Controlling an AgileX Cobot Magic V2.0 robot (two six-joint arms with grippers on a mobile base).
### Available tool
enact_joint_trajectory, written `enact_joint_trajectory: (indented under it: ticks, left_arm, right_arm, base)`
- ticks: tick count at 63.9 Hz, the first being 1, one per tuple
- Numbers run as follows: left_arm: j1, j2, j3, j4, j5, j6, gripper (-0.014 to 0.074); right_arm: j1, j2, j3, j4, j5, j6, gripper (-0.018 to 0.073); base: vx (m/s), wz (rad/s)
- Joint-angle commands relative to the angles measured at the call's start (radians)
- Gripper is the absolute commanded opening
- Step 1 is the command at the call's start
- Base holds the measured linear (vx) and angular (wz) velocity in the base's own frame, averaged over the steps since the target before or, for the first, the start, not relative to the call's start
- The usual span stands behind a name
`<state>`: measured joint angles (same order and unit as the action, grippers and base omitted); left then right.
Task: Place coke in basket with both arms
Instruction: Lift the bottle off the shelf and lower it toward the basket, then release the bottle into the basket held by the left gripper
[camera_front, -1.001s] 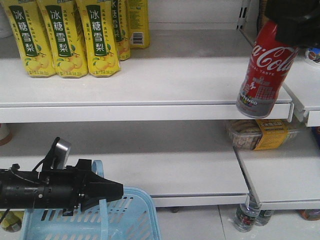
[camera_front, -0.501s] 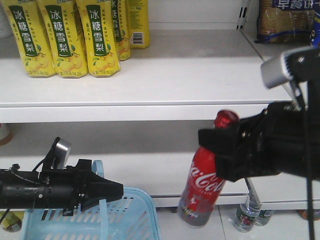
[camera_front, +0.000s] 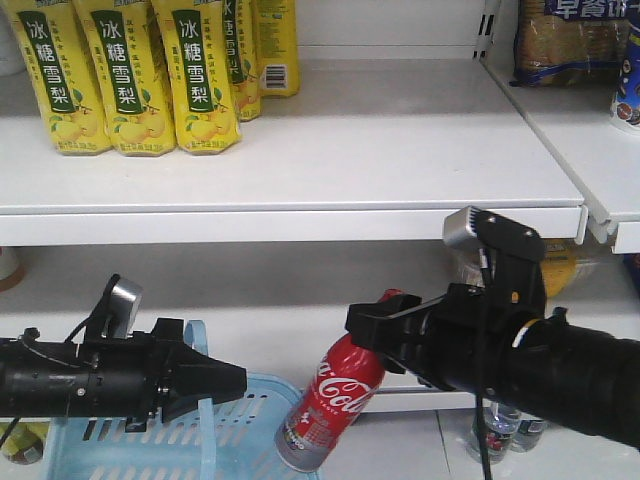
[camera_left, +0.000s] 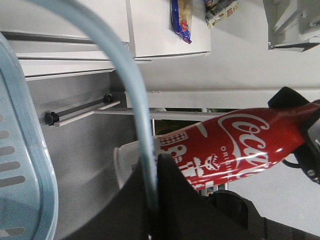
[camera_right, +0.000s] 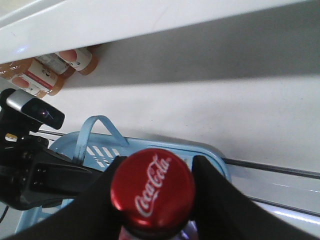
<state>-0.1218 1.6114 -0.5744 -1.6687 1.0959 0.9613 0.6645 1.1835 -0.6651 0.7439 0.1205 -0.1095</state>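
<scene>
The coke (camera_front: 335, 405) is a red Coca-Cola can-bottle with white script and a red cap. My right gripper (camera_front: 385, 325) is shut on its neck and holds it tilted, base down-left, over the right rim of the light blue basket (camera_front: 270, 420). In the right wrist view the cap (camera_right: 152, 192) sits between the two black fingers (camera_right: 215, 195) above the basket (camera_right: 210, 157). My left gripper (camera_front: 235, 383) is shut on the basket's thin swing handle (camera_left: 137, 120). The coke (camera_left: 235, 145) shows just beyond it in the left wrist view.
Yellow pear-drink cartons (camera_front: 130, 75) stand on the upper white shelf (camera_front: 400, 150). A packaged snack (camera_front: 560, 265) lies on the middle shelf behind my right arm. Small water bottles (camera_front: 500, 430) stand on the floor at the right. Jars (camera_right: 45, 72) show under a shelf.
My right arm has carried the coke down from the upper shelf's right edge and leftward, to the basket's right rim. The left arm and basket have not moved.
</scene>
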Motion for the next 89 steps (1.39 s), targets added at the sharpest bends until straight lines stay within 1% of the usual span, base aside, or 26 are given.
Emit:
enact_joint_trajectory:
  ticks: [1, 9, 16, 26, 48, 58, 72, 79, 89]
  left_arm:
    - [-0.007, -0.034, -0.024, -0.062, 0.06, 0.009, -0.0006]
    - [-0.007, -0.034, -0.024, -0.062, 0.06, 0.009, -0.0006]
    - [-0.007, -0.034, -0.024, -0.062, 0.06, 0.009, -0.0006]
    - [-0.007, -0.034, -0.024, -0.062, 0.06, 0.009, -0.0006]
    - [-0.007, -0.034, -0.024, -0.062, 0.06, 0.009, -0.0006]
    - [-0.007, -0.034, -0.024, -0.062, 0.06, 0.009, -0.0006]
    - [-0.007, -0.034, -0.024, -0.062, 0.06, 0.009, -0.0006]
    - [-0.007, -0.034, -0.024, -0.062, 0.06, 0.009, -0.0006]
    - [-0.007, -0.034, -0.024, -0.062, 0.06, 0.009, -0.0006]
  right_arm:
    - [0.053, 0.025, -0.034, 0.034, -0.141, -0.013, -0.0005]
    - [0.108, 0.097, -0.034, 0.034, -0.208, -0.013, -0.0005]
    - [0.111, 0.156, -0.034, 0.034, -0.223, -0.012, -0.0005]
    - [0.111, 0.236, -0.035, 0.034, -0.269, 0.036, -0.0003]
    - [0.111, 0.314, -0.043, 0.023, -0.25, 0.048, 0.0008]
    - [0.119, 0.336, -0.087, 0.023, -0.2, 0.047, 0.0018]
    - [0.145, 0.368, -0.13, 0.019, -0.142, 0.039, 0.0076]
    - [0.145, 0.375, -0.127, 0.019, -0.121, 0.034, 0.012]
    - [0.145, 0.387, -0.126, 0.019, -0.102, -0.003, 0.0198]
  base:
    - [0.0, 0.0]
    - [0.0, 0.0]
    - [0.0, 0.0]
    - [0.0, 0.0]
    - [0.0, 0.0]
    - [0.0, 0.0]
    - [0.0, 0.0]
    - [0.0, 0.0]
    - [0.0, 0.0]
